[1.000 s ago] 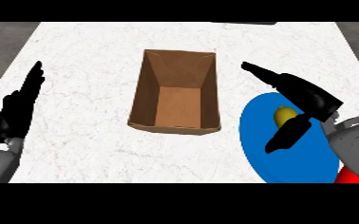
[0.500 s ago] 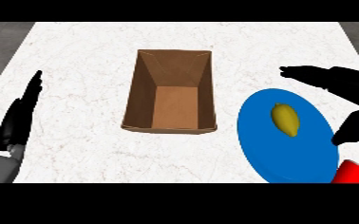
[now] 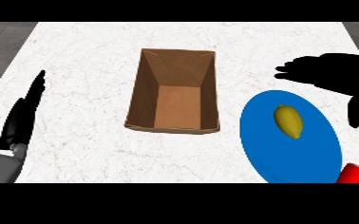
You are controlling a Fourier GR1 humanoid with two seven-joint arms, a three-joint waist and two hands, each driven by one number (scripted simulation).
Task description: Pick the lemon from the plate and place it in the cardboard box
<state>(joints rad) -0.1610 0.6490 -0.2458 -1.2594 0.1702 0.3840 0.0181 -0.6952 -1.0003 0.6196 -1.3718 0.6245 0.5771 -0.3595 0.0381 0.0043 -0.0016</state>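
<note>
One lemon lying on the blue plate, just right of the open cardboard box, untouched. Right hand hovering above the plate's far edge, fingers spread, holding nothing. Left hand held edge-on and open, well left of the box. Looks like the reach stage; next up, probably dropping down and curling around the lemon.

Matt cardboard box; marbled counter.
</note>
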